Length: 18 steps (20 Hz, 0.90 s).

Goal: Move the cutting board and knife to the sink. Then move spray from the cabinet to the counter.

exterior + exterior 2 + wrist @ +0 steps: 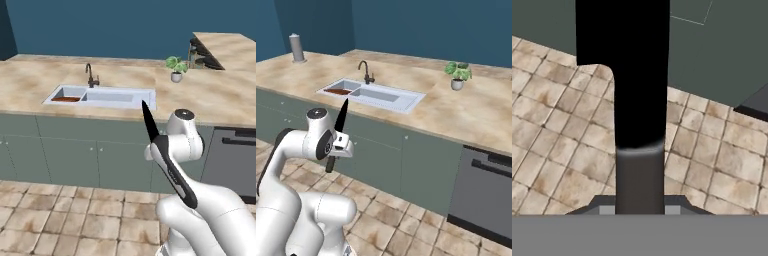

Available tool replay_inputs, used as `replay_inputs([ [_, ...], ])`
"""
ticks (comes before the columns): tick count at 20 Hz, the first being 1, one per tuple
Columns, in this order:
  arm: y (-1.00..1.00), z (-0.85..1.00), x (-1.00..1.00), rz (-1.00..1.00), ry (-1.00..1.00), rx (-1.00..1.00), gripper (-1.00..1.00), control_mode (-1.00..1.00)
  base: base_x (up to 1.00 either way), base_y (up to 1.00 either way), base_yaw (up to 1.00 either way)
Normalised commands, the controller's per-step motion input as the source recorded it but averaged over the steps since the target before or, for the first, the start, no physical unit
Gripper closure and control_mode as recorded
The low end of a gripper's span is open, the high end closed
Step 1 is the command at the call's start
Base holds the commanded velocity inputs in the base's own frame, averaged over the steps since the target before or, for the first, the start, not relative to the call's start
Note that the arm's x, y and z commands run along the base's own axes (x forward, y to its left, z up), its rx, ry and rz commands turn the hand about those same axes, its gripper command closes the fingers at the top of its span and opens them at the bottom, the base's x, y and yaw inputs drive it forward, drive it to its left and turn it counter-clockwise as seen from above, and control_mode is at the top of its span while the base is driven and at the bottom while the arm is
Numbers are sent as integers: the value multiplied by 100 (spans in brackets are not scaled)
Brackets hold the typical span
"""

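My gripper (339, 146) is shut on the knife (342, 116), low in front of the counter (210, 95). The dark blade (148, 121) points up and the black handle hangs below the hand. In the hand view the knife (632, 90) runs up the middle over the tiled floor. The reddish-brown cutting board (66, 99) lies in the left compartment of the steel sink (120, 98), also seen from the right as the cutting board (338, 91) in the sink (387, 95). The spray is out of view.
A dark curved faucet (91, 75) stands behind the sink. A potted plant (176, 67) sits on the counter to the right. A grey upright cylinder (296, 48) stands at the far left. A dark appliance front (486, 185) is under the counter at right.
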Motion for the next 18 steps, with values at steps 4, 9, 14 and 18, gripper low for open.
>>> replay_inputs([
  [4,0,0,0,0,0,0,100,100,84,50,-7],
  [9,0,0,0,0,0,0,100,100,78,53,-12],
  [14,0,0,0,0,0,0,100,100,74,58,-12],
  [18,0,0,0,0,0,0,100,100,67,60,-15],
])
